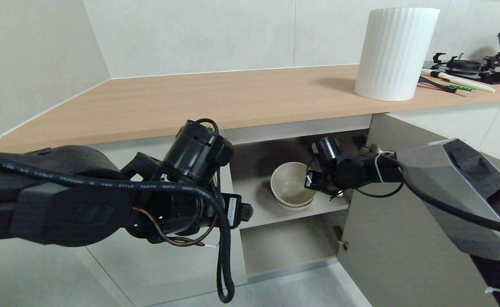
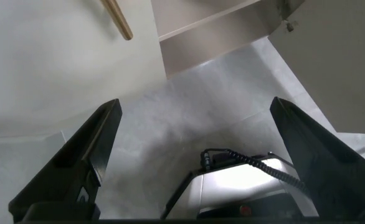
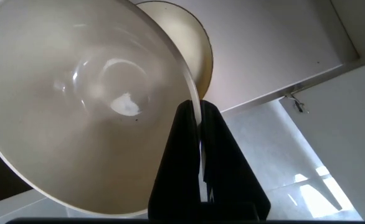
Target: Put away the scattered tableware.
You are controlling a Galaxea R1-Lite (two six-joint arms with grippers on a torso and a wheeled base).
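Holding: right hand (image 1: 314, 184) clamped on the rim of the tilted bowl (image 1: 290, 185), mid-frame inside the open cabinet (image 1: 267, 153).
Progress: bowl leans in a second bowl (image 1: 296, 206) on the shelf (image 1: 263, 215); letting go looks left, perhaps also utensils (image 1: 463, 81) upper right on the table (image 1: 190, 102).
Left hand (image 2: 196, 107): fingers apart, empty.
Materials: glossy, round cream ceramic; matte wood-grain table.

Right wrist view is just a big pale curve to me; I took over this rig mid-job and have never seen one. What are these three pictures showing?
It is a two-armed robot. The wide picture comes from its head; the other two from cameras on each wrist. That pale curve is a bowl, its rim pinched in the right gripper, held tilted over a second bowl on the open cabinet's shelf. The left gripper is open and empty, facing the floor. On the counter stands a white ribbed container.
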